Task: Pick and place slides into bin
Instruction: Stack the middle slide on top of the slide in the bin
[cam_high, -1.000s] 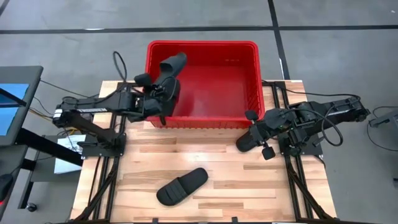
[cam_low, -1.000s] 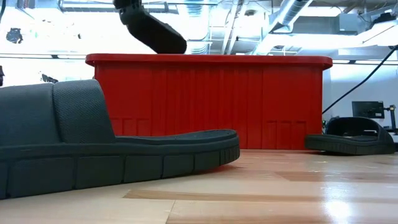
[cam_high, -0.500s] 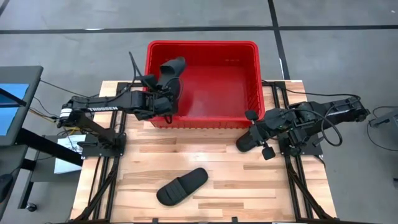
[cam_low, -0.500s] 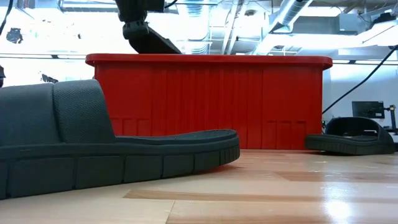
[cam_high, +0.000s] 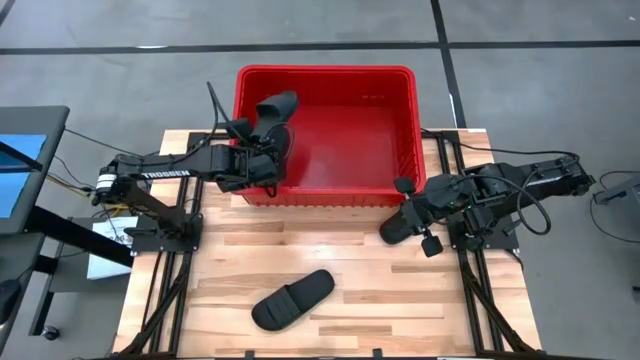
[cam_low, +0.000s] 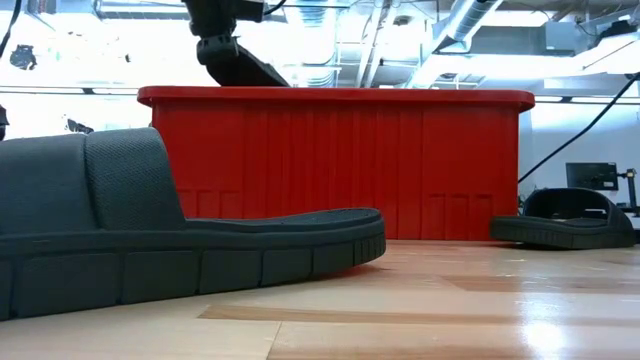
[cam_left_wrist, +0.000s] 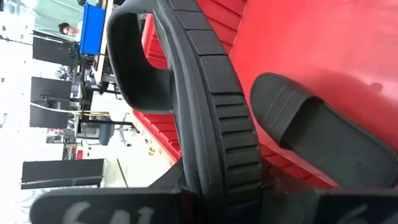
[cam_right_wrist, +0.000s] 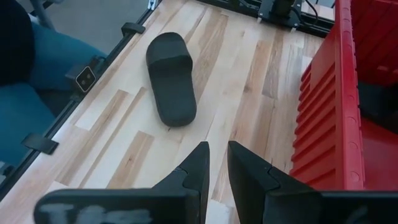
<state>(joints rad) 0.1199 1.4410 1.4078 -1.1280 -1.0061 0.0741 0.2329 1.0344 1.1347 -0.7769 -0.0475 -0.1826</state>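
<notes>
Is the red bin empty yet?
No. One slide already lies on the bin floor, and the left gripper holds another slide above it.

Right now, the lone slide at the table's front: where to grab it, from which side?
Take the front slide by its strap, coming straight down from above. It lies flat, sole down, so the raised strap arch is probably the only part fingers can close across; the sole's edge sits tight against the table.

My left pincer (cam_high: 262, 160) clamps one matte black slide sandal (cam_high: 277, 112) over the large red plastic bin (cam_high: 400, 130); another black sandal (cam_high: 292, 298) lies flat on the wooden surface (cam_high: 360, 280).
</notes>
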